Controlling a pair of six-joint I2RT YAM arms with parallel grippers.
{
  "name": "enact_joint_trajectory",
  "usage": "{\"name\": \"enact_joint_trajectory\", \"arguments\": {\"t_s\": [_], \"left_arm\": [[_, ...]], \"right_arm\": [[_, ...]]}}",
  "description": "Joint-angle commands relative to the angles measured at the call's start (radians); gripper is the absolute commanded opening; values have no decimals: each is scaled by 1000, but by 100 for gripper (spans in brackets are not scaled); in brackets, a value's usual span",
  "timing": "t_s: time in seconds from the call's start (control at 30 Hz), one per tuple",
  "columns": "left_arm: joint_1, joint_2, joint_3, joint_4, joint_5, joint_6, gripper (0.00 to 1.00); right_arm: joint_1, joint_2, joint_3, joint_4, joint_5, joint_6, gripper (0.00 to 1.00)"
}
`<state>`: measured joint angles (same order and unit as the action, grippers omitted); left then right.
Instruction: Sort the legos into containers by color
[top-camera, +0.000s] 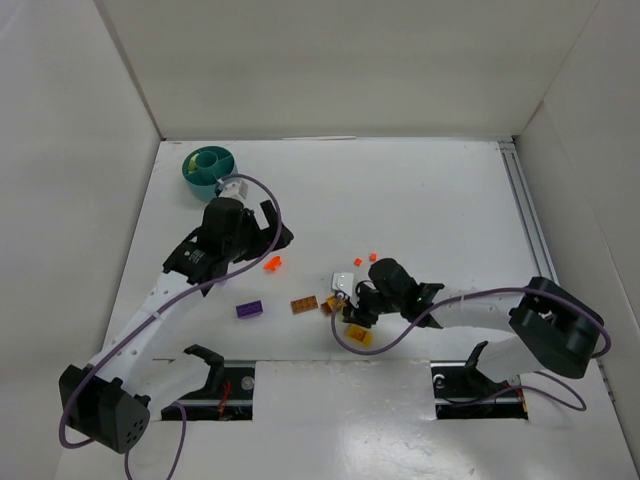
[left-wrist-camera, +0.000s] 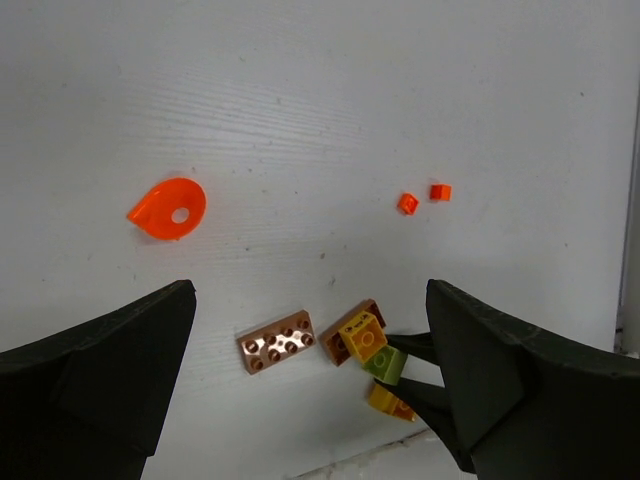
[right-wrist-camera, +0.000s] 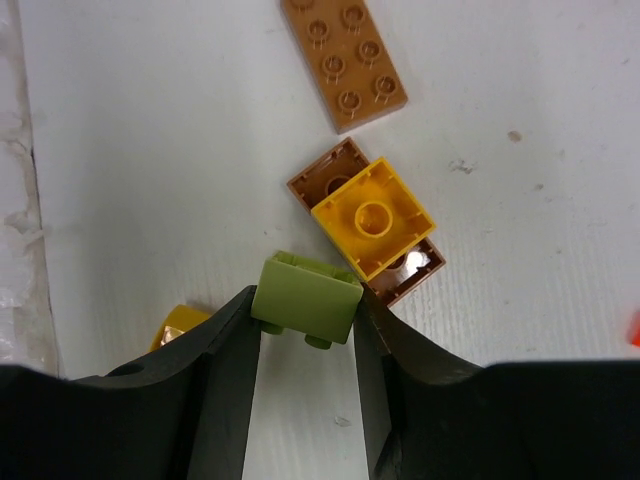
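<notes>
**Bench stock: legos, tub and two claws, each placed from the flat orange-brown plate**

Landmark: your flat orange-brown plate (top-camera: 304, 304) lies studs up on the bench (top-camera: 430, 200).

1. Your pale green brick (right-wrist-camera: 305, 298) is near the plate, on its right-arm side. Your right claw (right-wrist-camera: 305, 322) is clamped on it, one finger on each flank.
2. Your golden yellow brick (right-wrist-camera: 374, 216) sits between the plate and the green one, stacked askew on an orange-brown brick (right-wrist-camera: 322, 178).
3. Your second golden yellow brick (top-camera: 359, 336) lies closer to the arm bases than the plate, beside the right claw.
4. Your purple brick (top-camera: 250, 309) is near the plate, on its left-arm side.
5. Your red-orange teardrop piece (left-wrist-camera: 168, 208), with a hole through it, lies farther from the bases than the plate, toward the left arm.
6. Your two tiny red-orange bits (left-wrist-camera: 407, 203) lie beyond the plate, toward the right-arm side.
7. Your teal tub (top-camera: 186, 172) is well apart from the plate, at the far left of the bench. A yellow-green piece is inside it.
8. Your left claw (left-wrist-camera: 310, 300) has its jaws spread wide and hangs between the tub and the plate.
</notes>
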<state>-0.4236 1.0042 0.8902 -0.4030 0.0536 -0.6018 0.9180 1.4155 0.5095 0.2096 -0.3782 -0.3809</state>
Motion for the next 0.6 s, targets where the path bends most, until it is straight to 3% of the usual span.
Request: {"name": "enact_joint_trajectory", "arguments": {"t_s": [0.0, 0.1, 0.2, 0.37, 0.57], "left_arm": [[-7, -55, -34, 47, 144, 30, 100], [-7, -94, -108, 174, 350, 60, 100], [-62, -105, -175, 295, 468, 21, 100], [-219, -46, -185, 469, 521, -24, 100], [-262, 30, -143, 511, 577, -27, 100]], "right_arm": [[9, -91, 21, 65, -39, -26, 16], [9, -205, 21, 65, -30, -26, 16], [9, -310, 32, 65, -30, -36, 16], [9, -369, 64, 56, -96, -59, 17], [9, -357, 87, 45, -110, -73, 17]]}}
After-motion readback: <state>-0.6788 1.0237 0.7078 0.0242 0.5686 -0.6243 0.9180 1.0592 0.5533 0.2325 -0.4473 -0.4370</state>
